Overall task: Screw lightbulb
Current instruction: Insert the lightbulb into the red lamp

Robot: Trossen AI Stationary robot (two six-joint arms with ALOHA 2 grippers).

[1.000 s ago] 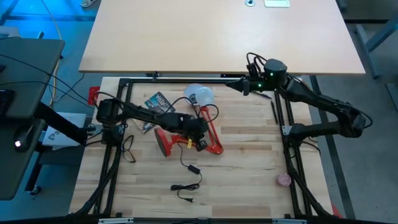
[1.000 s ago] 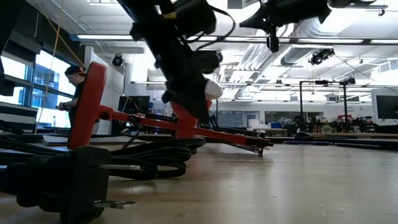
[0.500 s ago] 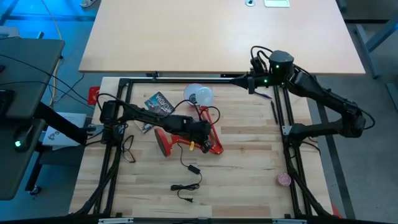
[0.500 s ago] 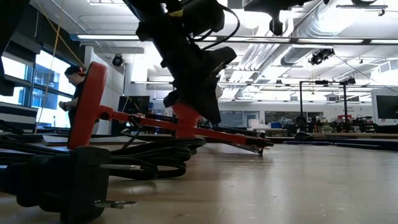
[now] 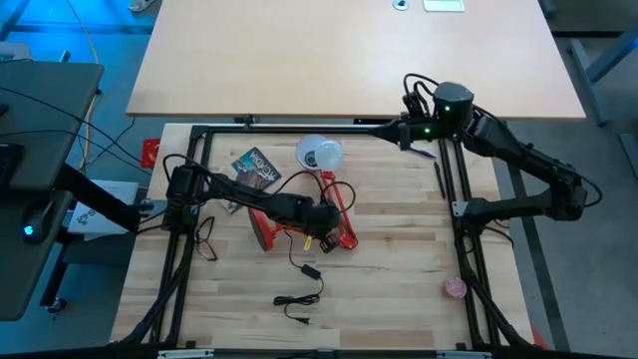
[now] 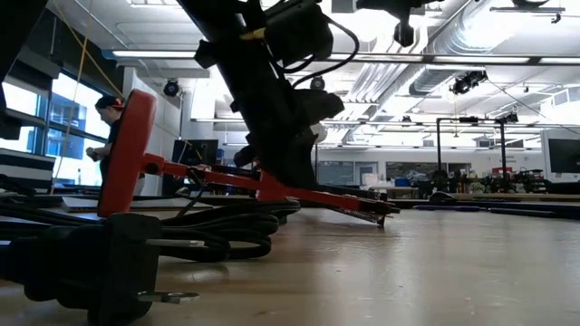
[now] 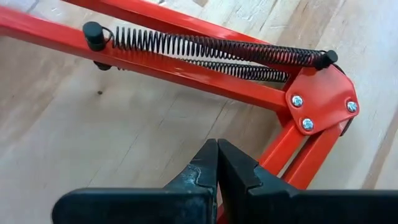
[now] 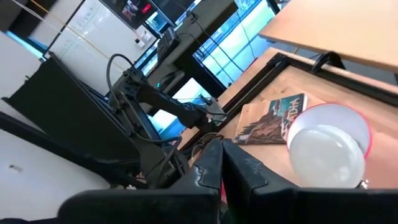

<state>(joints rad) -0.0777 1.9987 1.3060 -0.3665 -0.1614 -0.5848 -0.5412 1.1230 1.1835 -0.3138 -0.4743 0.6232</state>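
Observation:
A red desk lamp lies on the table, with its round base [image 5: 264,227] on edge, its sprung arm [image 7: 205,53] flat on the wood, and its white shade [image 5: 319,153] toward the far edge. In the right wrist view a pale rounded dome, seemingly the lightbulb [image 8: 323,152], sits inside the shade's rim [image 8: 364,127]. My left gripper [image 5: 327,221] is shut and empty, low over the lamp arm beside its joint plate [image 7: 320,93]. My right gripper [image 5: 401,131] is shut and empty, raised over the table's far edge to the right of the shade. My left gripper's shut fingertips [image 7: 217,163] point down at the lamp's red arm [image 7: 292,158], just beside the joint plate. I cannot tell whether they touch it.
A book [image 5: 254,168] lies left of the shade. The lamp's black cord and plug [image 5: 299,289] trail toward the near edge, and the plug is large in the low view [image 6: 118,263]. A pink round thing [image 5: 456,289] lies at the near right. Black frame rails [image 5: 461,189] border the table.
My left gripper has gone down and a little toward the table's near edge, along the lamp arm, staying shut. My right gripper has risen a little. The lamp has stayed where it was.

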